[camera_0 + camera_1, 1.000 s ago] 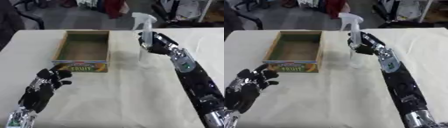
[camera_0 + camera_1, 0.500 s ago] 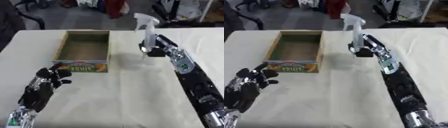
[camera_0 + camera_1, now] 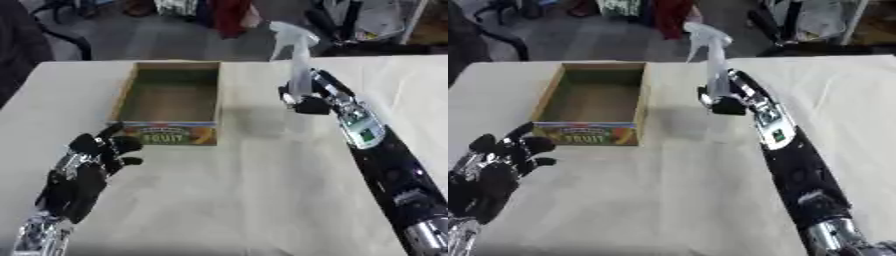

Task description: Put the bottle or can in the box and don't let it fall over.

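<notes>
Cream tablecloth (image 3: 227, 200), cluttered room behind, right hand (image 3: 302, 100) gripping spray bottle (image 3: 296, 55), left hand (image 3: 96, 155) relaxed

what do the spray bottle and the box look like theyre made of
The spray bottle, held in the right hand, looks like clear, see-through plastic with a paler trigger head; the background shows faintly through its body. The box looks like matte brown cardboard: thin flat walls, dull inside, and a printed colour label on its near face. Neither can be confirmed by look alone.

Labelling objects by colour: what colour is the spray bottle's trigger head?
White, on the spray bottle; clearest in the left eye view.
</notes>
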